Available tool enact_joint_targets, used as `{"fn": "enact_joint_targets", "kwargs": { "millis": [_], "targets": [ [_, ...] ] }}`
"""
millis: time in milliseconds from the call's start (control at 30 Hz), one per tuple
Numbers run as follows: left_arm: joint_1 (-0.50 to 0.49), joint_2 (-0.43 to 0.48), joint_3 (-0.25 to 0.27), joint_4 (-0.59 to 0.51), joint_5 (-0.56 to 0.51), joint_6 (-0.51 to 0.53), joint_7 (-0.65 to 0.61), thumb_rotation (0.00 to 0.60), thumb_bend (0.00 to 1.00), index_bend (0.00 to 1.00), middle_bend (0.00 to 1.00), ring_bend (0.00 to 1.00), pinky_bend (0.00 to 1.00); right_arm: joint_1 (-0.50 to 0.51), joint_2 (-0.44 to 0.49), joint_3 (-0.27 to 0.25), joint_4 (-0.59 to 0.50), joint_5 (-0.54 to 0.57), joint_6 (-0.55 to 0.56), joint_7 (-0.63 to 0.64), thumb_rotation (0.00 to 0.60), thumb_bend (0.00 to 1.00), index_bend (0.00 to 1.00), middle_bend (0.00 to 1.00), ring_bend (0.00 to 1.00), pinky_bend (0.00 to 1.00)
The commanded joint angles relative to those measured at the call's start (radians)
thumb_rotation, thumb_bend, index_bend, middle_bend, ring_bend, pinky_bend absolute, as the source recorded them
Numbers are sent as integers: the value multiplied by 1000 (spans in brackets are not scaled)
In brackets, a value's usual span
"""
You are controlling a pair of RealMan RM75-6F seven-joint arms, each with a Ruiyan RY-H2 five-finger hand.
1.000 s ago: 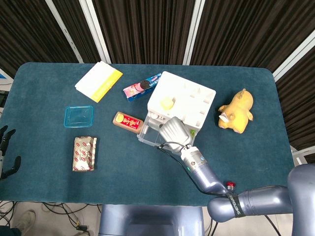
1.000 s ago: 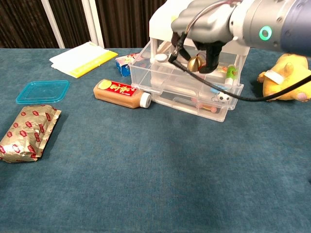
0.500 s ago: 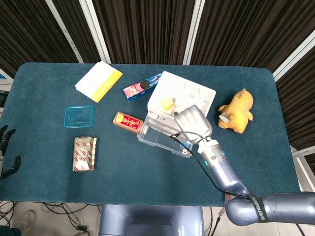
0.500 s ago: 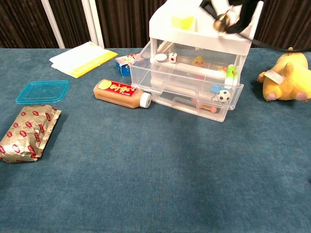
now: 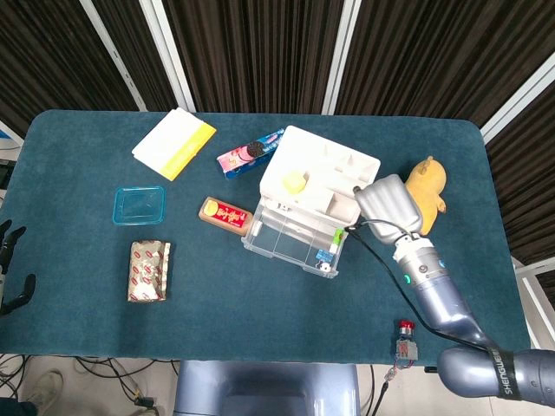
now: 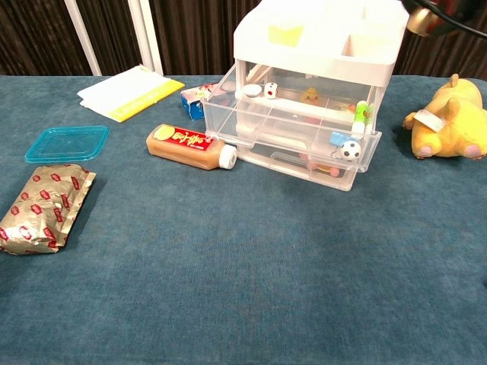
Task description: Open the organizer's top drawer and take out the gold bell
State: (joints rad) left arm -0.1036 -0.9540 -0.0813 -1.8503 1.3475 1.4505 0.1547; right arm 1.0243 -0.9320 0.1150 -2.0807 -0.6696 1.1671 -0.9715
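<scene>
The white organizer [image 5: 321,178] stands mid-table with its clear top drawer [image 5: 295,238] pulled out toward me; small toys lie in the drawer [image 6: 297,114]. My right hand [image 5: 390,204] hovers to the right of the organizer, above the gap between it and the yellow plush. In the chest view the gold bell [image 6: 421,20] shows at the top right edge, held up high by that hand, which is mostly cut off there. The head view hides the bell under the hand. My left hand [image 5: 12,264] sits at the far left table edge, fingers apart and holding nothing.
A yellow plush [image 5: 425,186] lies right of the organizer. A sauce bottle [image 5: 225,214] lies against the drawer's left side. A blue lid [image 5: 138,205], foil packet [image 5: 149,270], yellow-white booklet [image 5: 173,143] and cookie pack [image 5: 250,153] are to the left.
My right hand lifted the gold bell up out of the top drawer and carried it right, past the organizer toward the plush. The left hand has not moved.
</scene>
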Motion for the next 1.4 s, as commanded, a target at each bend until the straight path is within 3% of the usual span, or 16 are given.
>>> {"fn": "enact_joint_targets", "kwargs": {
  "millis": [33,500,767,1400],
  "targets": [
    [0,0,0,0,0,0,1,600,423,71,0,0,0,-21,13,-15,15,-4,-3,18,600,362,570,1000,1000,1000],
    [-1,1,-1,-1,-2,-1,0,600,423,71,0,0,0,-120,-26,-117,104,-36,-12,37,600,363,573,1000,1000,1000],
    [-1,0,-2,-3,-4,0,5,600,423,71,0,0,0,-171,-126,-166,168,-61,-21,41,600,362,574,1000,1000,1000],
    [-1,0,-2,0,-6,-2,4,600,424,71,0,0,0,-257,-428,-169,351,-97,21,64,600,363,580,1000,1000,1000]
  ]
}}
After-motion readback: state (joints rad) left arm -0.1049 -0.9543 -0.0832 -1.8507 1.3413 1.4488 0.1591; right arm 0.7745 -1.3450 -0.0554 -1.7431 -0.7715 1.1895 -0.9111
